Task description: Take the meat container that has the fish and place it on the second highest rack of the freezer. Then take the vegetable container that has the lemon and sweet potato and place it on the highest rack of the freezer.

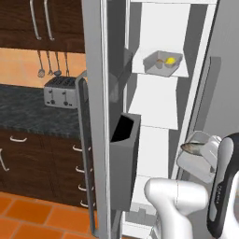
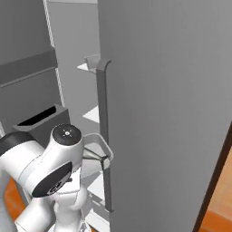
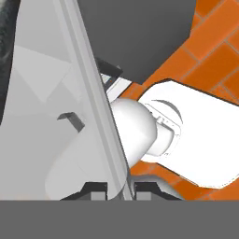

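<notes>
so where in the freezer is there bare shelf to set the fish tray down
The white shelf just below the lemon tray looks bare across its width, and so does the next shelf down. The lemon tray's shelf is mostly taken. The gripper, shut on the fish tray, is still outside the freezer, in front of the right door.

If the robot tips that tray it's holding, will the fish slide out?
Probably yes. The slim silvery-grey fish lies loose in the shallow pale-grey tray, so a tilt could slide it. The tray looks stiff, since the gripper pinches just its thin rim.
</notes>
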Controlling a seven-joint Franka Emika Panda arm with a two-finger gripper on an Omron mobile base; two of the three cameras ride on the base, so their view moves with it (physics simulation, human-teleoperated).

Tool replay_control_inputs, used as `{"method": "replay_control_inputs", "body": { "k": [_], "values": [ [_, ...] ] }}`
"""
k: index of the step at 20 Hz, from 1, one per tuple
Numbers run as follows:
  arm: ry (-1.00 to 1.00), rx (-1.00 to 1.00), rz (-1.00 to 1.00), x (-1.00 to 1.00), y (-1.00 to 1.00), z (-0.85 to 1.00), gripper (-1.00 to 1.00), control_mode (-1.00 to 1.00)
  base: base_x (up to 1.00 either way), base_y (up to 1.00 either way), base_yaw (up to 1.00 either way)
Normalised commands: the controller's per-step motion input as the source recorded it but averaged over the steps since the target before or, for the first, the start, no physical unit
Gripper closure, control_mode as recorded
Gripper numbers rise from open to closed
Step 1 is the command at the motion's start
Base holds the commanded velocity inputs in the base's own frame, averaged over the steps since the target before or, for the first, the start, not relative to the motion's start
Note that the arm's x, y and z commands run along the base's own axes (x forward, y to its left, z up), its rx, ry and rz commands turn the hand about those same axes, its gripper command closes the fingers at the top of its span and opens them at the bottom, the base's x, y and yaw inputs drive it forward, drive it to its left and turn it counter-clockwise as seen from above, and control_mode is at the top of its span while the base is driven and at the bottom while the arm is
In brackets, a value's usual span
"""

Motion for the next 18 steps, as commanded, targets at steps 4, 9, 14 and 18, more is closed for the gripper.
{"method": "replay_control_inputs", "body": {
  "k": [4, 9, 14, 18],
  "values": [
    [-0.05, -0.09, 0.0, 0.0, 0.15, 0.11, 1.0, -1.0, 0.0, 0.26, 0.04],
    [-0.07, -0.22, 0.17, 0.04, 0.67, 0.31, 1.0, -1.0, 0.0, 0.0, 0.0],
    [-0.02, -0.07, 0.38, -0.18, 0.17, 0.42, 1.0, -1.0, 0.0, 0.0, 0.0],
    [-0.05, -0.16, 0.41, 0.35, 0.44, 0.28, 1.0, -1.0, 0.0, 0.0, 0.0]
  ]
}}
